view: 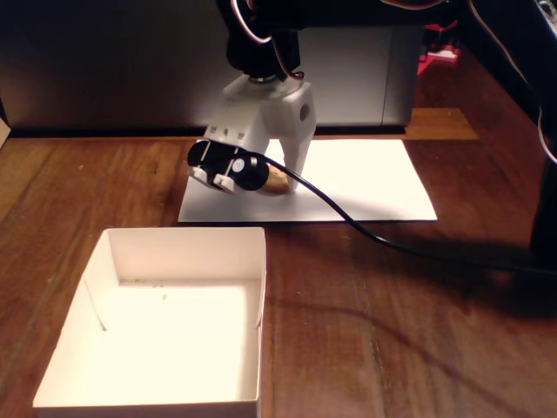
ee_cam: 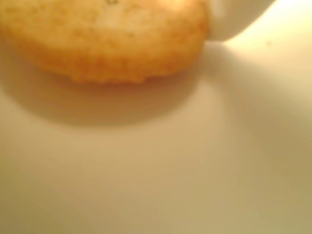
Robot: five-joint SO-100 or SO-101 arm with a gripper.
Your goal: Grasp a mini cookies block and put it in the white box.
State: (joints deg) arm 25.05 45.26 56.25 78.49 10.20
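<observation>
The mini cookies block (ee_cam: 107, 39), golden-brown and round, fills the top of the blurred wrist view and lies on white paper. A white fingertip (ee_cam: 234, 19) touches its right edge; the other finger is out of frame. In the fixed view my gripper (view: 270, 186) is lowered onto the paper sheet, and the cookie (view: 278, 183) peeks out between the black wrist camera and the white finger (view: 300, 165). The jaws are partly closed. The white box (view: 252, 261) sits open and empty at the front left, apart from the gripper.
The flat white paper sheet (view: 365, 183) lies on the brown wooden table (view: 392, 331). A black cable (view: 383, 239) runs from the wrist camera to the right across the table. A grey panel (view: 104, 70) stands behind the arm.
</observation>
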